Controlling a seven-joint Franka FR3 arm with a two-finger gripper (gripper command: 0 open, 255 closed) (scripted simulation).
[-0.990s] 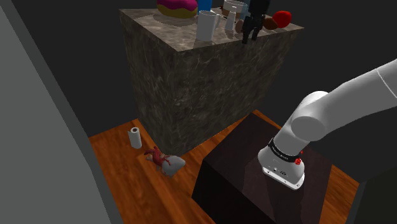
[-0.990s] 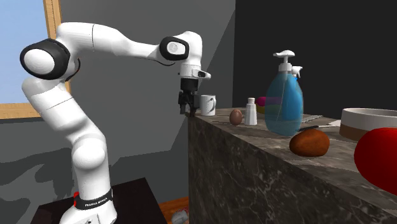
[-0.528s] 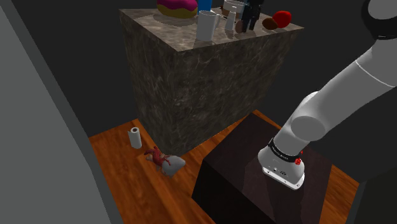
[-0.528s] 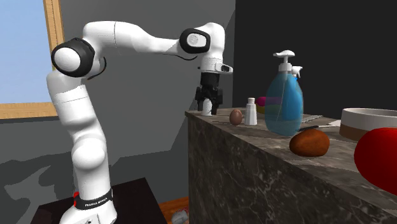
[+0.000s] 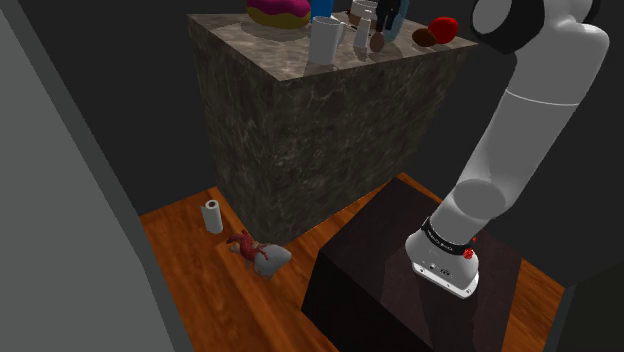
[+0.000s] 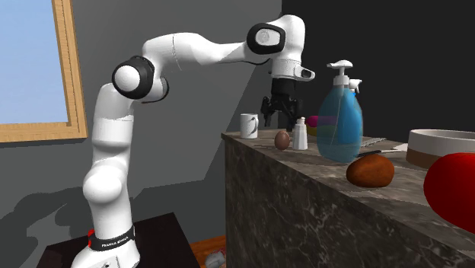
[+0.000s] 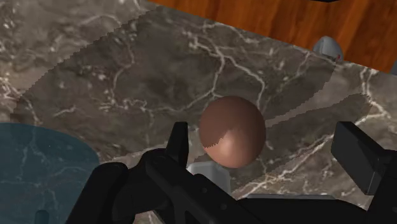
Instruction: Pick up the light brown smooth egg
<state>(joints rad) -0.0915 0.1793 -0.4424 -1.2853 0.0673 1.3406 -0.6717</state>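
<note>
The light brown egg point(image 6: 282, 139) stands on the dark marble counter point(image 6: 304, 183), between a white mug point(image 6: 248, 125) and a white shaker point(image 6: 301, 133). My black gripper point(image 6: 278, 114) hangs open a short way above the egg, not touching it. In the wrist view the egg point(image 7: 232, 130) lies on the marble between the spread fingers point(image 7: 178, 137), closer to one of them than the other, with my gripper point(image 7: 267, 149) above it. In the shoulder view the egg point(image 5: 377, 42) sits near the counter's near edge, under my gripper point(image 5: 388, 14).
A blue pump bottle point(image 6: 340, 122) stands just behind the shaker. A brown lump point(image 6: 370, 171), a red object point(image 6: 453, 190) and a bowl point(image 6: 441, 148) sit further along. A pink donut point(image 5: 278, 12) lies beyond the mug point(image 5: 325, 42). Below are a wooden floor point(image 5: 190, 240) and a paper roll point(image 5: 212, 215).
My arm has swung from the counter's edge, past the mug, to a spot over the egg. The fingers stay open and the egg has not moved.
</note>
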